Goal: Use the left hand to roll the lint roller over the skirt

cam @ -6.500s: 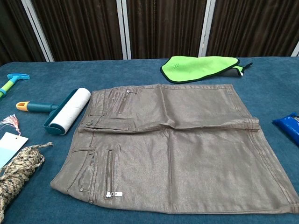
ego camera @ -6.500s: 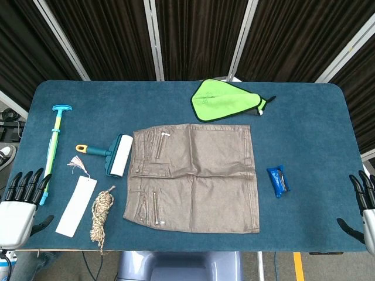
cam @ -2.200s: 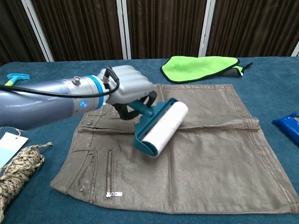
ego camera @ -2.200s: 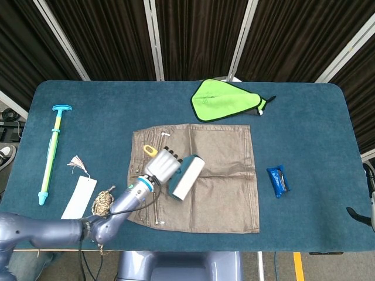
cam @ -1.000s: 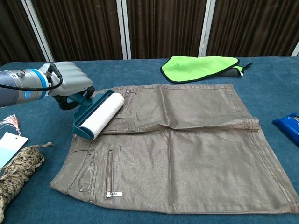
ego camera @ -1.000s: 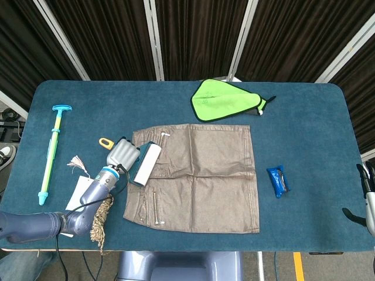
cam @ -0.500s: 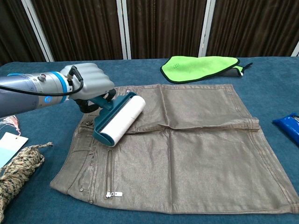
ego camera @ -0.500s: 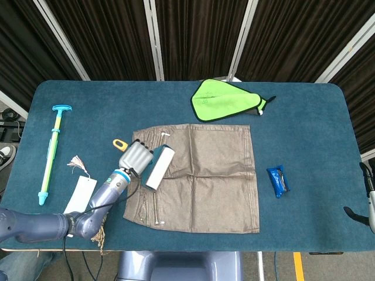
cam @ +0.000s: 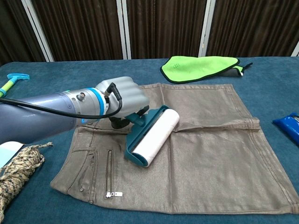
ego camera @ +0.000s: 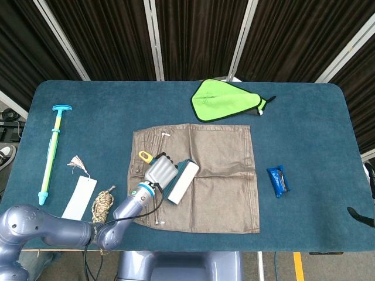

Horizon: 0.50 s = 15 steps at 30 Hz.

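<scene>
Since half a second ago, the left hand [cam: 122,100] has carried the lint roller [cam: 153,136] further right across the skirt [cam: 205,154], from the waistband edge toward the garment's middle. That hand grips the teal handle with its fingers curled tightly around it, knuckles up, and the handle's yellow tip [ego camera: 145,156] pokes out behind the hand in the head view. The roller's white drum lies on the brown fabric, angled diagonally, its near end just right of the lower zipper [cam: 110,174]. The skirt is spread flat near the centre of the blue table [ego camera: 304,117].

Of the right hand [ego camera: 358,214], only a dark sliver shows at the right edge of the head view, too little to say how its fingers lie.

A green cloth [cam: 202,66] sits beyond the skirt's far edge, a blue packet [ego camera: 278,181] lies to its right, and a coil of rope [ego camera: 102,202], a white tag [ego camera: 80,196] and a long teal-handled stick [ego camera: 51,151] lie to its left.
</scene>
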### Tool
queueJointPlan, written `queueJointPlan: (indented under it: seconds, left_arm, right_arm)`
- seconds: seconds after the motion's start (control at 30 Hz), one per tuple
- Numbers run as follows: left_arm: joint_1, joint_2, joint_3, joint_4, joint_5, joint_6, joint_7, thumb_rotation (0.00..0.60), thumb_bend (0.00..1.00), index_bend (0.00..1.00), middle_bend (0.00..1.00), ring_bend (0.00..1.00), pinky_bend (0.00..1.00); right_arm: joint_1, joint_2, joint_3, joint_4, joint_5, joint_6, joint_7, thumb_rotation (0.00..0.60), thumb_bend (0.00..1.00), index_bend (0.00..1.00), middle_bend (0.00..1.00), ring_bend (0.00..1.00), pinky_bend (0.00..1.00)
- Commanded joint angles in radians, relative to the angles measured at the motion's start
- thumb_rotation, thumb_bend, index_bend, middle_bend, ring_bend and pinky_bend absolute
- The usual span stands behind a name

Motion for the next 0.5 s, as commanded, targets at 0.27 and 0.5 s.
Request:
queueJointPlan:
  seconds: [0.27,0.5]
  left_arm:
    - [-0.061,-0.07,-0.01,-0.013,-0.034,0.021,0.075,0.6,0.92,0.73,0.54,0.42,0.5]
    - [-0.09,-0.108,-0.016,-0.011,-0.062,0.027,0.104,0.6,0.93,0.73,0.54,0.42,0.5]
  right_arm:
    - [-0.002,0.002,0.001,0.001,-0.001,0.004,0.005,0.6,0.0,0.0,0.0,0.0,0.0]
    - [-0.002,0.004,0.002,0.004,0.001,0.004,0.011,0.6,0.0,0.0,0.0,0.0,0.0]
